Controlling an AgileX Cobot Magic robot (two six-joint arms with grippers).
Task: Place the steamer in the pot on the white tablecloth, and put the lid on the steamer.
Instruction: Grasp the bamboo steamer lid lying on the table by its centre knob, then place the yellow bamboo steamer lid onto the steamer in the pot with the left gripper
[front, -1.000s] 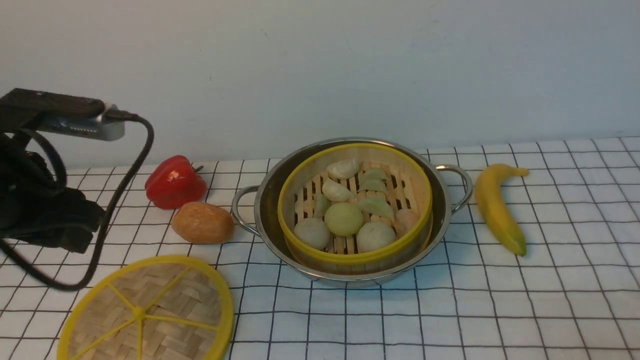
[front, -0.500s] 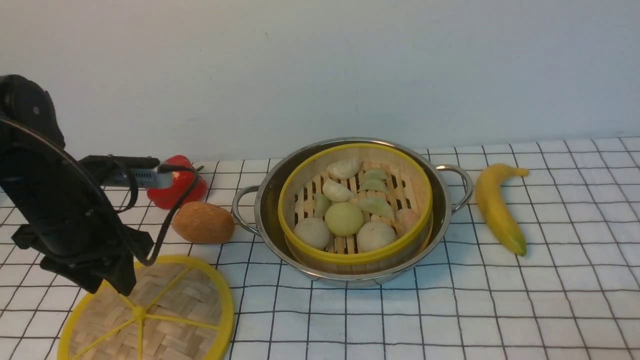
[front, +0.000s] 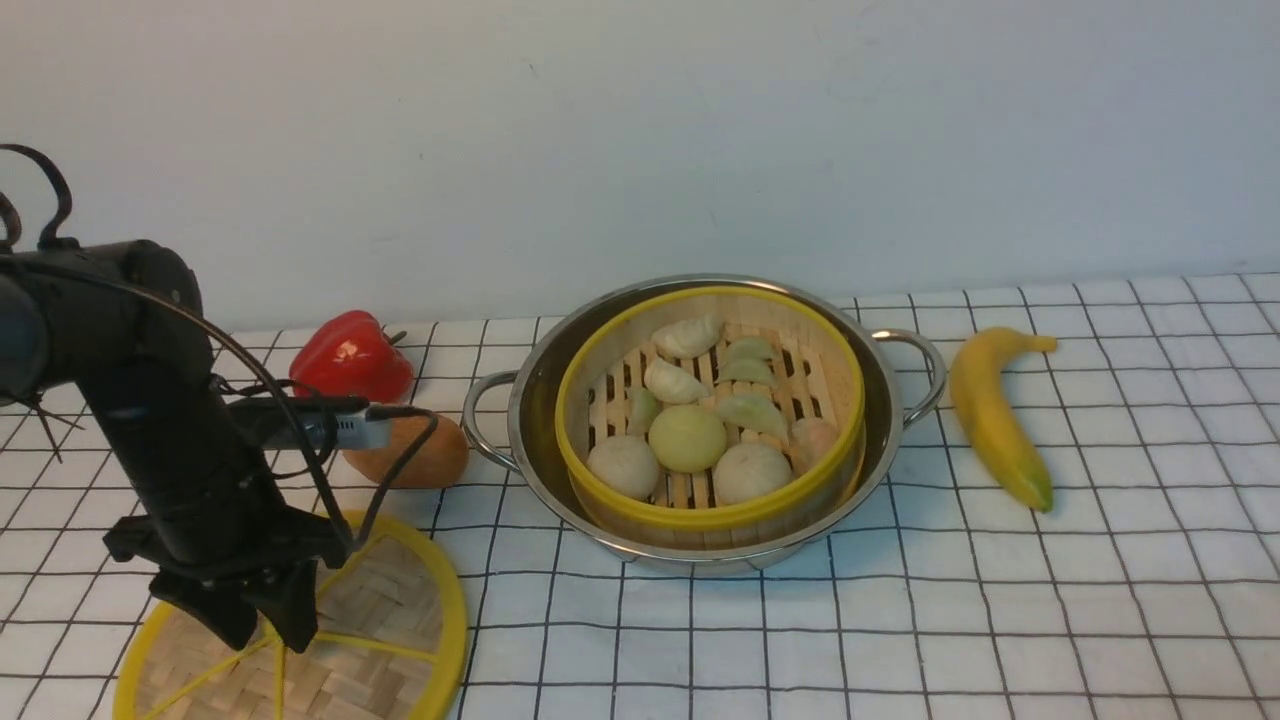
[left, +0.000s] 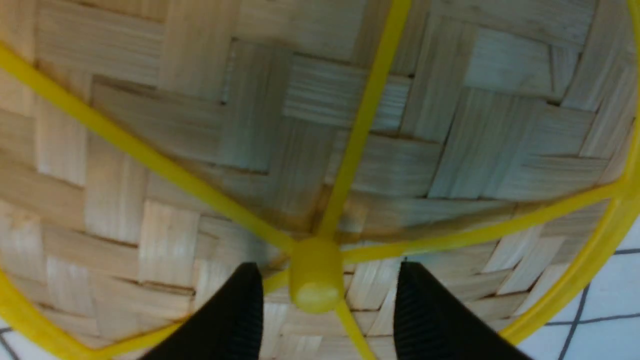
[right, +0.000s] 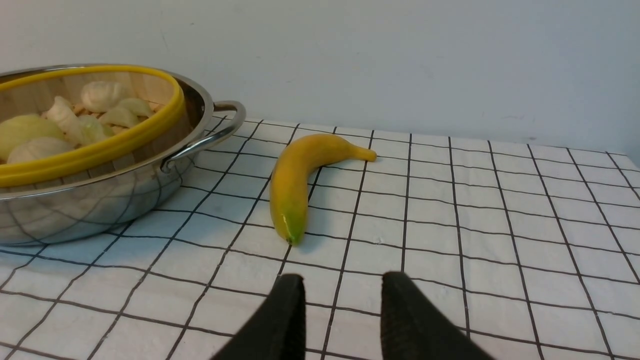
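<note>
Over the lid (front: 390, 600), at the near left of the white tablecloth (front: 1000, 600), the left gripper (front: 270, 620) now points straight down at the woven disc's centre. A second ago this arm was hanging higher at the left edge of the front view, clear of the lid. Half a second ago it had reached the lid's far-left rim. In the left wrist view the gripper's two black fingers (left: 235, 310) stand apart, one on each side of the yellow hub (left: 315, 280) where the spokes meet. A gap shows on both sides, so the gripper is open and not clamped on anything.

As the arm came down, its wrist camera and cable stopped covering the red pepper (front: 350, 355). They now cross in front of the brown rounded item (front: 420, 460) just beside the pot's left handle.

Nothing else has shifted. The steamer (front: 700, 515), with its dumplings and buns, sits inside the pot (front: 530, 400) at the middle of the cloth, uncovered. The banana (front: 990, 415) lies near the pot's right handle. The right gripper (right: 342, 280) appears only in its own wrist view, above bare cloth near the banana, with its jaws apart and empty.
</note>
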